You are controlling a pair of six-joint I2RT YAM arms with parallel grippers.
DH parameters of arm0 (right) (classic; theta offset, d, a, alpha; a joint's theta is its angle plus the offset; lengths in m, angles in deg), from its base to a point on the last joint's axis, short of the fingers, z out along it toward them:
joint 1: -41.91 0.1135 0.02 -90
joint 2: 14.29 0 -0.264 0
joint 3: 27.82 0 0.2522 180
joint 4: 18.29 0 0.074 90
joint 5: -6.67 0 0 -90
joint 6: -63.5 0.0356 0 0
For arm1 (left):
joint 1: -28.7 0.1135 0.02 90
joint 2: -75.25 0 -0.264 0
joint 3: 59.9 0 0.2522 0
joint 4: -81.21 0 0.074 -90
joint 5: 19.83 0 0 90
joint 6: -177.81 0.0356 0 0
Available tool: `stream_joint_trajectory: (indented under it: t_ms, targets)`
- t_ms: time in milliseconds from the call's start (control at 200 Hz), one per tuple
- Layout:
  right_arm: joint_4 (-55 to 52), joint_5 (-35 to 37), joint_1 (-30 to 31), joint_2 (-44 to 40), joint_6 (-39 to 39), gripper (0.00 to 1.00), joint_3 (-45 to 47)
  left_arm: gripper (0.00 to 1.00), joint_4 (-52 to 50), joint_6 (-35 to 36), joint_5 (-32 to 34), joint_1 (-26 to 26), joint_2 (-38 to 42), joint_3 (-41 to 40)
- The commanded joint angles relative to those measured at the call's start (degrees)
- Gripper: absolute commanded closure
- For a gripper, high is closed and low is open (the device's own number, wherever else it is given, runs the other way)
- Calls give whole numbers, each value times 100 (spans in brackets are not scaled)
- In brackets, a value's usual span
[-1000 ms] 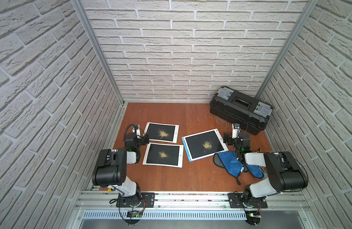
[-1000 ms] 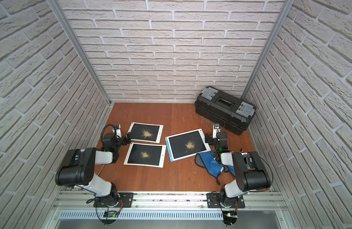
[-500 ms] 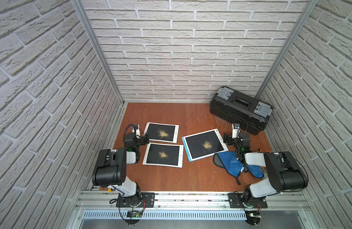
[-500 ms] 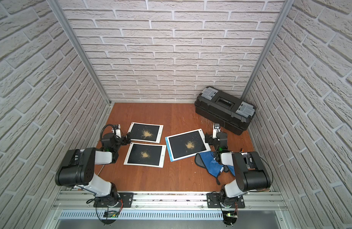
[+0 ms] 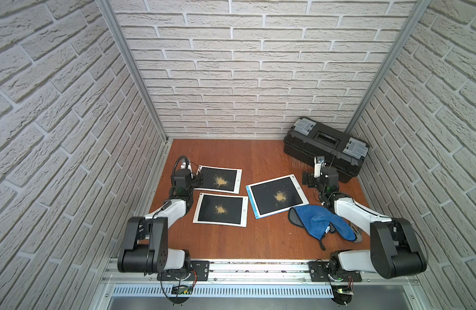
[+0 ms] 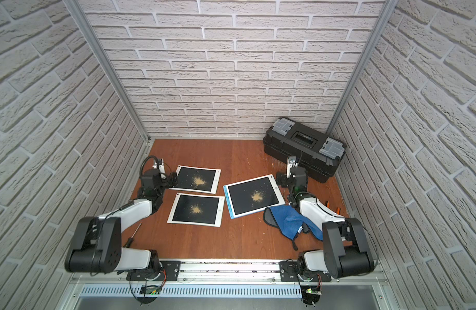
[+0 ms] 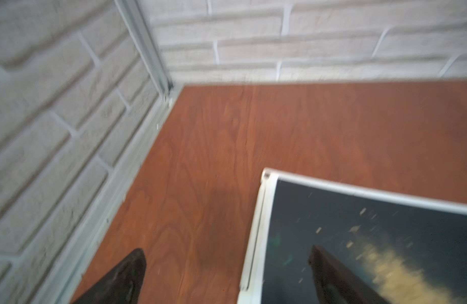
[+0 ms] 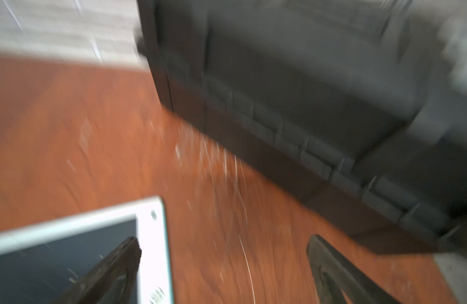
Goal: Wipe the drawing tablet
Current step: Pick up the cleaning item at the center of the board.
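The left gripper (image 7: 226, 251) has its 2 dark fingers (image 7: 124, 279) spread wide and empty, 1 over bare table (image 7: 227, 131) and 1 over a corner of the rear white drawing tablet (image 7: 332, 210), whose dark screen carries a tan powder pile. The right gripper (image 8: 224, 239) is also spread and holds nothing, with 1 finger above the blue-edged drawing tablet (image 8: 69, 244) and the other over wood near the black toolbox (image 8: 306, 92). Both arms lie folded low, with their forearms reaching away from the front rail. Both wrist views are blurred, but neither gripper touches the screens. In both top views a front white drawing tablet (image 5: 220, 210), also dusted, lies just beside the other 2. The crumpled blue cloth (image 5: 316, 220) sits at the blue-edged drawing tablet's near corner, partly hidden by the right forearm. In a top view, a screwdriver (image 6: 132, 236) lies beside the left arm.
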Motion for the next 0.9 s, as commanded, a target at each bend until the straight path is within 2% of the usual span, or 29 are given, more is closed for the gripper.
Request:
stream_joint_trajectory:
  t_ms: [0, 40, 85, 130, 200, 260, 390, 465, 565, 695, 820, 895]
  targets:
    - [-2657, 452, 328, -390, 903, 0, -1384, 2, -1713, -565, 738, -506, 707, 695]
    - [-3100, 331, 539, -397, 826, 0, -1670, 2, -2118, -980, 616, -602, 885, 833]
    - [-3547, 186, 747, -408, 830, 0, -1857, 2, -2420, -1394, 121, -608, 1066, 866]
    - [-3798, 59, 819, -426, 1171, 0, -1889, 2, -2434, -1674, -437, -609, 1258, 765]
    - [-4294, 245, 824, -427, 1964, 0, -1819, 2, -2294, -2025, -1131, -619, 1459, 543]
    - [-4381, 51, 824, -505, 1972, 0, -1614, 2, -2228, -2275, -1397, -665, 1552, 408]
    - [-4213, -505, 828, -841, 1955, 0, -969, 2, -2114, -2892, -1459, -722, 1774, 6]
    - [-4314, -798, 827, -946, 2001, 4, -790, 2, -2125, -3050, -1671, -723, 1952, -156]
    - [-4666, -808, 824, -1150, 2246, 5, -554, 2, -2563, -3189, -1989, -764, 2128, -80]
    - [-4829, -914, 829, -1649, 2544, 5, 0, 2, -3301, -3193, -1886, -1054, 2174, 93]
    - [-4806, -1149, 919, -2000, 2554, 14, 505, 2, -3347, -3437, -1862, -1370, 2233, -81]
    - [-4821, -1006, 1100, -2035, 2583, 21, 722, 2, -3323, -3561, -1675, -1580, 2468, -254]
